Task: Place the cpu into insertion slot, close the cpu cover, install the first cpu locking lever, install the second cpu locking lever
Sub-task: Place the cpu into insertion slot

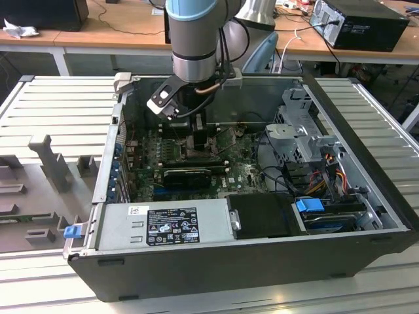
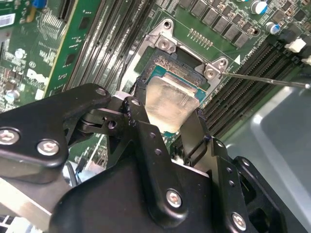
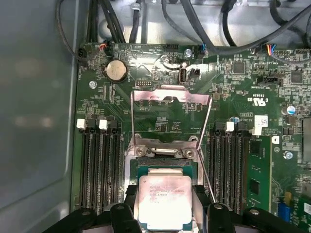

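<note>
Nearest in the exterior view is the grey power supply (image 1: 163,222) along the case's near edge, then a long black card (image 1: 190,175). Just beyond them the gripper (image 1: 198,131) reaches down onto the green board. In both wrist views its 2 fingers (image 3: 130,206) are closed to the chip's width and press on 2 opposite edges of the cpu (image 3: 164,201). The cpu lies silver face up right over the socket (image 2: 155,65) — whether it is fully seated or a hair above, I cannot tell. Rows of memory slots (image 3: 99,165) flank the socket on both sides. To the right of the socket in the exterior view the cover (image 3: 171,94) stands swung open, and a thin lever rod (image 2: 262,77) sticks out free, so nothing is latched yet. To place the chip well, I judge it should go down level and square to the frame, corners matched, with no sideways push — the contacts underneath would likely bend easily. The grip should ease only once the chip lies flat.
</note>
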`<state>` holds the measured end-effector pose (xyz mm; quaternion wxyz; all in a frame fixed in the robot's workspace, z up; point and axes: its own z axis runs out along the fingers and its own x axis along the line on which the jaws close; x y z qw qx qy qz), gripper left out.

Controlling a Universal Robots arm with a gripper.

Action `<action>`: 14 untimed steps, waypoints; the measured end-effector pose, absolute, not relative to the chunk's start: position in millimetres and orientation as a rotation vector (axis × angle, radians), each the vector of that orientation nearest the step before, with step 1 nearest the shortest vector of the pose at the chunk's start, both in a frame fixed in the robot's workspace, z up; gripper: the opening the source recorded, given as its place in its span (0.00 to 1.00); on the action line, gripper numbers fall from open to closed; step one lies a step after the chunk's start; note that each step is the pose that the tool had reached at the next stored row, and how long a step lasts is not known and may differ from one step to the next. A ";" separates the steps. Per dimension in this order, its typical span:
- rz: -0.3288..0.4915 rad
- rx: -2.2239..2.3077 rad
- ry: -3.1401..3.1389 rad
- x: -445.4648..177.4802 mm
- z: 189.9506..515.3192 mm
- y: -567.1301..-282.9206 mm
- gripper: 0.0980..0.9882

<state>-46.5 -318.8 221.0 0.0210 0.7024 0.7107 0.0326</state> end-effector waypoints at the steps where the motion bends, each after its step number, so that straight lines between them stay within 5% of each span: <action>1: 0.101 2.186 2.195 -46.6 219.6 -318.8 0.48; 14: 0.100 2.197 2.183 -47.1 205.4 -318.0 0.48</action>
